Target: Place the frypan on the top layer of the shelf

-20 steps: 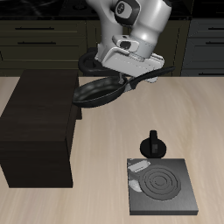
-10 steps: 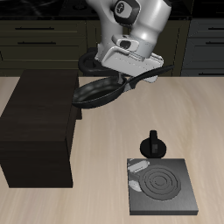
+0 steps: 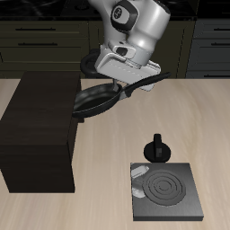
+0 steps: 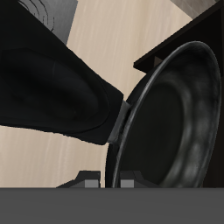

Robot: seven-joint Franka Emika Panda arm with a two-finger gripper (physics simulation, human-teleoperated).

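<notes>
The frypan (image 3: 97,99) is round, black and shallow, and hangs tilted in the air over the shelf's inner edge. My gripper (image 3: 127,84) is shut on its rim, beside the long black handle (image 3: 144,82). The shelf (image 3: 40,126) is a large dark boxy cabinet with a flat top, and the pan's bowl overlaps its right edge. In the wrist view the frypan (image 4: 179,122) fills much of the frame, with its handle (image 4: 52,87) running off to the left. A corner of the shelf (image 4: 188,35) shows behind the pan.
A square dark stove plate (image 3: 164,190) with spiral rings lies near the table's front edge. A small black lid-like object (image 3: 158,148) stands just behind it. Dark kitchen cabinets line the back wall. Part of the stove plate (image 4: 44,9) shows in the wrist view.
My gripper has carried the frypan a little toward the shelf and tilted it more steeply. Nothing else has moved.
</notes>
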